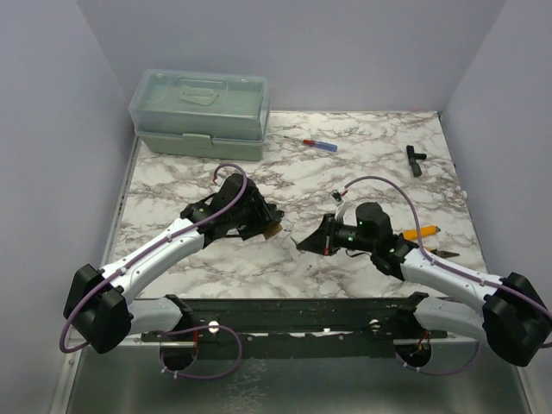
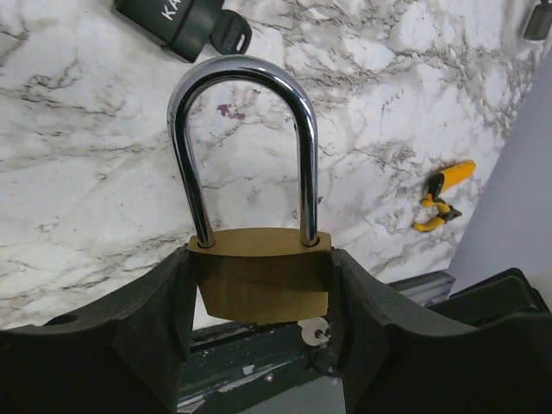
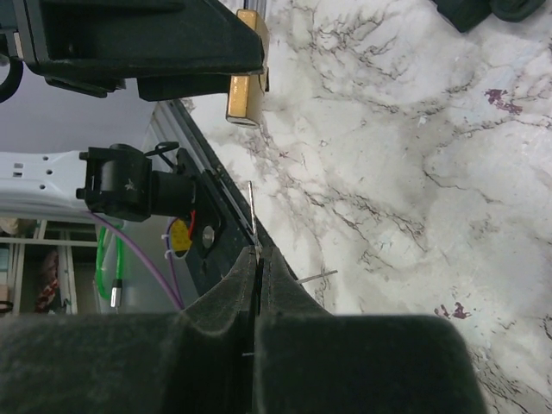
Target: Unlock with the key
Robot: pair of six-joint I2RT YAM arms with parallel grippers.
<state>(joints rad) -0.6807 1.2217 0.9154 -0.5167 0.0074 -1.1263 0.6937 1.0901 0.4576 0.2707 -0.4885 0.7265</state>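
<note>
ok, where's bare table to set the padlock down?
Bare marble between the toolbox and the left gripper, also between the screwdriver and the black fitting. Crowded mid-table, where the padlock in that gripper faces the right gripper and its key, and by the yellow pliers.

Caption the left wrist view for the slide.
Left tool grips the brass padlock by its body, shackle closed, over the marble table.

So the left gripper [image 2: 259, 263] covers both sides of the padlock [image 2: 259, 285], can't make out a keyhole. The key [image 3: 251, 211] is just an edge-on sliver, and the black thing [image 2: 172, 21] upper left is cropped.
</note>
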